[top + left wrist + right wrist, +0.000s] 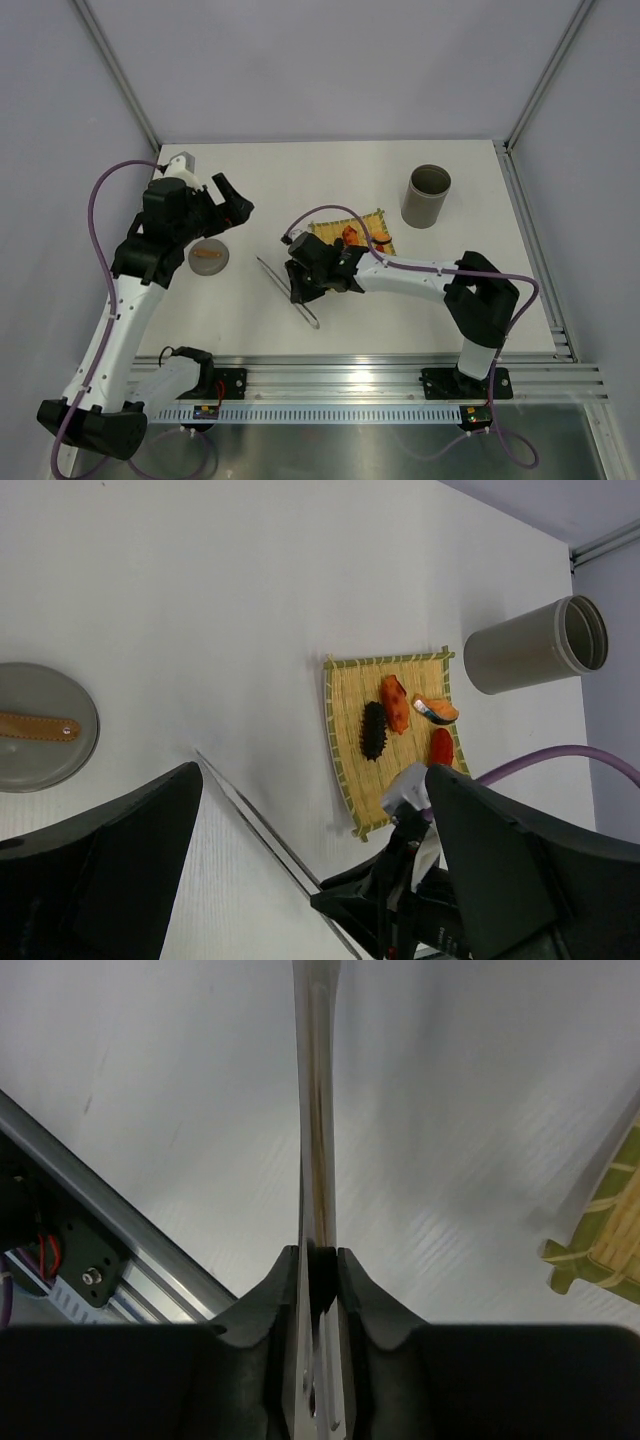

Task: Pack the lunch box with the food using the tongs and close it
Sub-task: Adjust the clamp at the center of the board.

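Far left of the table [470, 300] sits the shallow grey lid [208, 257], flat on the surface with a little brown strap across it. It's well apart from the canister it goes with. The left gripper [232, 205] hangs just above and beyond it with its jaws spread wide and nothing between them; its wrist view looks out across the table, with the lid, tongs, mat and canister all in sight.

A bit right of that are the tongs [290, 292], slim and silver, running diagonally from near the lid toward the front rail. The right gripper [303, 285] is right on top of them around the middle. From its wrist cam the black fingers [285, 1290] are pinched in close on the metal arms, touching on both sides, so I'd call that a grip on the tongs. Can't tell whether they're off the table or resting on it.

Next comes the yellow woven mat [373, 215], just beyond the right gripper. All the food [362, 236] sits on it: a dark piece [373, 730], an orange one [394, 702] beside it, another orange bit [435, 710] and a red one [440, 746].

Furthest right, back past the mat, is the lunch box [428, 196], standing upright with its top open and nothing visible inside from here.
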### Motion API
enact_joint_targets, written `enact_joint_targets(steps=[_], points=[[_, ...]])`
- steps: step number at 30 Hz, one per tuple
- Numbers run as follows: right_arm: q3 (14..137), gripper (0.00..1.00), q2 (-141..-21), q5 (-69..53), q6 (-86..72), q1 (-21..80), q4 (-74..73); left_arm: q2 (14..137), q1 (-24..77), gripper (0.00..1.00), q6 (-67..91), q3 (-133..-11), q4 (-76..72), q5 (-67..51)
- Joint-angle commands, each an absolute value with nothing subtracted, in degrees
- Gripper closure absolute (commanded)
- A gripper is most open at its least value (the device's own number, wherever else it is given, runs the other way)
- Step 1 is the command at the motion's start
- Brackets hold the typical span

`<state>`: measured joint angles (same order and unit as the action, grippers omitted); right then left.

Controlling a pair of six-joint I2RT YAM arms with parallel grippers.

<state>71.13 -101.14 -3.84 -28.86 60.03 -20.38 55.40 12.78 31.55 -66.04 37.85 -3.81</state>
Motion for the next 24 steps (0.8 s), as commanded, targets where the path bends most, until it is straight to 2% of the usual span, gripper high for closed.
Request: enact_joint_targets(steps=[1, 7, 10, 18, 24], points=[[70.1, 0.74, -103.0, -3.8, -27.7, 60.5, -18.7, 55.7, 12.5, 0.02, 31.6, -65.7, 36.7, -3.2], [68.6, 0.45, -103.6, 0.6, -27.6, 61.4, -19.9, 56.2, 12.5, 0.02, 32.4, -64.6, 35.7, -4.2], [68.7, 0.36, -103.8, 3.3, -27.3, 62.5, -20.6, 56.2, 12.4, 0.02, 32.5, -64.4, 35.6, -4.5], [71.1, 0.31, -105.1, 8.8, -28.0, 65.5, -23.6, 55.2, 12.4, 0.02, 32.3, -64.9, 36.3, -4.2], [71.3, 0.17, -105.2, 11.9, -28.7, 67.3, -24.1, 54.6, 12.4, 0.02, 32.1, -65.4, 36.7, -4.2]])
